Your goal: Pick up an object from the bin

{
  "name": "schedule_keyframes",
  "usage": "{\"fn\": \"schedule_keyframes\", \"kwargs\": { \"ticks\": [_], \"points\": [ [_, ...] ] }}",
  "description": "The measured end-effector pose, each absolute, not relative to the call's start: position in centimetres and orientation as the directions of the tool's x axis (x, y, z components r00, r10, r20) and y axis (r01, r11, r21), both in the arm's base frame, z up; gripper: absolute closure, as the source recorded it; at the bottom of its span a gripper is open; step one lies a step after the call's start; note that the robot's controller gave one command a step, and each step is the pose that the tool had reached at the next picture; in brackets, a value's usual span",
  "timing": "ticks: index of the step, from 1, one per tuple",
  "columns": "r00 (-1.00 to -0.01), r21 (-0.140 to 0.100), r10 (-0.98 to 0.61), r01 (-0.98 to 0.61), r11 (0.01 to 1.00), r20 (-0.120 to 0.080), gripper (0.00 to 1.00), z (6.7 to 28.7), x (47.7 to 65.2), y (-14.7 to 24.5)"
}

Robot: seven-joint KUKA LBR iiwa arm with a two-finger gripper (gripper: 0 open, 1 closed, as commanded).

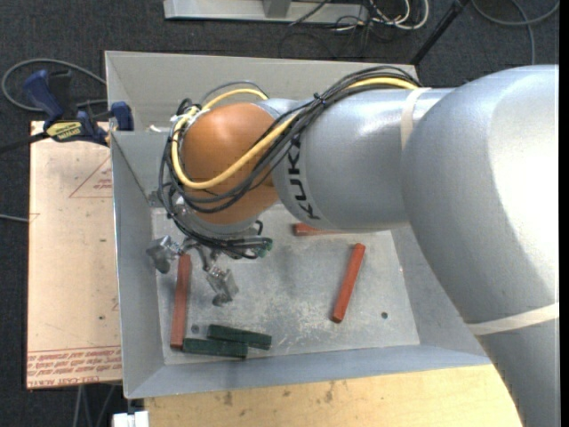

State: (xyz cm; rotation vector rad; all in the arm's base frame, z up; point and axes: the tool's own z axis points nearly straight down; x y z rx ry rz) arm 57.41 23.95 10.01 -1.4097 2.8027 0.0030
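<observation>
My gripper [191,272] hangs low at the left of the bin, under the orange dome, and it is open. One fingertip [161,257] stands left of a long red-brown stick [180,305], the other fingertip [220,288] to its right. The stick lies lengthwise along the left wall, its upper end between the two fingers, with a gap on each side. Just below, at the front left, two dark green bars [228,341] lie side by side against the stick's lower end.
A second red stick [348,283] lies tilted right of the bin's middle. A short red piece [305,230] pokes out from under the arm. The arm covers the back half of the bin.
</observation>
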Motion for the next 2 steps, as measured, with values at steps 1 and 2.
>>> {"fn": "schedule_keyframes", "kwargs": {
  "ticks": [1,2],
  "points": [
    [-0.472,-0.005,-0.882,-0.882,0.471,0.005,0.00,7.06,58.67,24.68],
    [-0.476,0.000,-0.880,-0.880,0.476,0.002,0.00,7.06,58.73,24.56]
  ]
}}
